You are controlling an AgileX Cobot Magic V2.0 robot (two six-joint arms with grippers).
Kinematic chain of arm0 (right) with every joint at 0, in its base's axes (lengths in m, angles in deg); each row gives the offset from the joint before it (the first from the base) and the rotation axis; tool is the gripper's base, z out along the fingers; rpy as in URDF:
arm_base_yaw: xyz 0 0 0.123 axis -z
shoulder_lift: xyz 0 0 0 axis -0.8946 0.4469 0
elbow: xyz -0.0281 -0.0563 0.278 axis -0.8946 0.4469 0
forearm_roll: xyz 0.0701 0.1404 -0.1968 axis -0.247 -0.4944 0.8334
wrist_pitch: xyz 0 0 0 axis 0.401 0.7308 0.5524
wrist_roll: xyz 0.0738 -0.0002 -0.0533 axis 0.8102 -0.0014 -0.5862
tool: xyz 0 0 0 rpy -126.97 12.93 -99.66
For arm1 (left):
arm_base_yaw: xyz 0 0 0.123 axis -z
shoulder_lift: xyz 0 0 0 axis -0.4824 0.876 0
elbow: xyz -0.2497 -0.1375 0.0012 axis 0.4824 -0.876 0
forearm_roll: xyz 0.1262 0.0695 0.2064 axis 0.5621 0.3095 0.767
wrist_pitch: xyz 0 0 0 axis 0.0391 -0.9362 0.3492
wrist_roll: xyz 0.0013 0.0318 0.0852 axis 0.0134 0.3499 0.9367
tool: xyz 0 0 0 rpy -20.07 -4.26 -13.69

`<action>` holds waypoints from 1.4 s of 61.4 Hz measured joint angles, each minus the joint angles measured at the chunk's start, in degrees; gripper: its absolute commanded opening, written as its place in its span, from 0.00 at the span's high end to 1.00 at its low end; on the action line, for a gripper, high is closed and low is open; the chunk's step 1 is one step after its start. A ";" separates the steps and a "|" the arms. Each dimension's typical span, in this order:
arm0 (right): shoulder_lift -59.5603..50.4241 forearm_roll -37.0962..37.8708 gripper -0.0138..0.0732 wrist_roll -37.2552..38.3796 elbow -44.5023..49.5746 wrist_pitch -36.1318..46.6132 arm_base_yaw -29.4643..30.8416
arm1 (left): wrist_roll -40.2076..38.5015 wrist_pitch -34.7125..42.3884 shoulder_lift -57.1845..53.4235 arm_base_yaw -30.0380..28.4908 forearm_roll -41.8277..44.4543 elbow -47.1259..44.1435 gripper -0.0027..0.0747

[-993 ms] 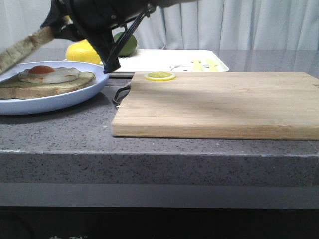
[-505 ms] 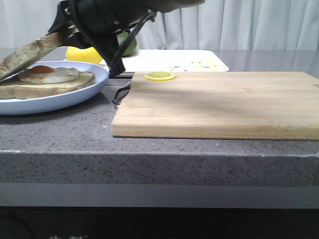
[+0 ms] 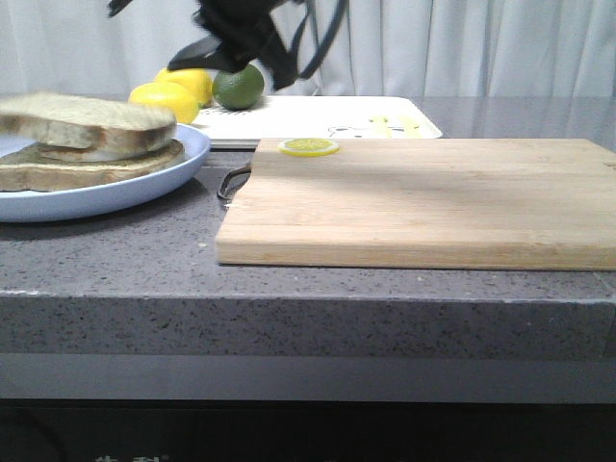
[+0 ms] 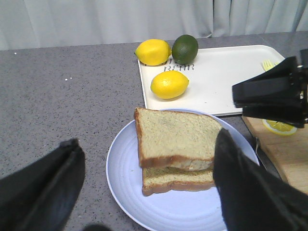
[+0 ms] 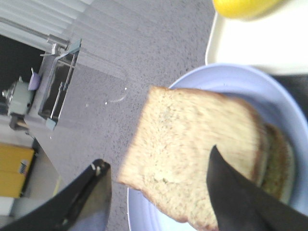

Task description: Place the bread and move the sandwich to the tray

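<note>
The bread (image 3: 91,120) lies flat on top of the egg and the lower toast slice, so they form the sandwich (image 3: 91,144) on the pale blue plate (image 3: 125,192) at the left. My right gripper (image 3: 236,48) is open and empty, raised above and right of the plate; it also shows in the left wrist view (image 4: 269,98). In the right wrist view its fingers (image 5: 158,156) stand wide apart over the bread (image 5: 192,144). My left gripper (image 4: 147,139) is open and empty, high above the sandwich (image 4: 175,159). The white tray (image 3: 318,120) lies behind the plate.
A wooden cutting board (image 3: 423,197) with a lemon slice (image 3: 309,146) fills the middle and right. Two lemons (image 4: 169,84) and a lime (image 4: 185,48) sit at the tray's left end. A dark metal handle (image 3: 231,183) lies between plate and board.
My right gripper lowered the tilted bread onto the egg, let go of it and rose up and to the right. The egg is now covered.
</note>
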 measured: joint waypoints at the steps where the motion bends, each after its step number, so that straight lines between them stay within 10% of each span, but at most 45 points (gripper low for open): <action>1: -0.46 0.72 0.32 0.00 0.33 -0.48 0.34 | 0.00 0.00 0.00 0.00 0.00 0.00 0.26; 16: -13.87 21.82 0.32 1.56 6.83 -12.42 5.52 | 0.00 0.00 0.00 0.00 0.00 0.00 0.26; 40: -40.86 69.79 0.32 26.16 19.14 -28.66 5.63 | 0.00 -0.04 0.00 0.00 0.00 0.00 0.26; 86: -66.14 71.97 0.32 27.43 33.91 -24.19 5.63 | 0.00 -27.02 14.30 -2.59 4.45 12.77 0.26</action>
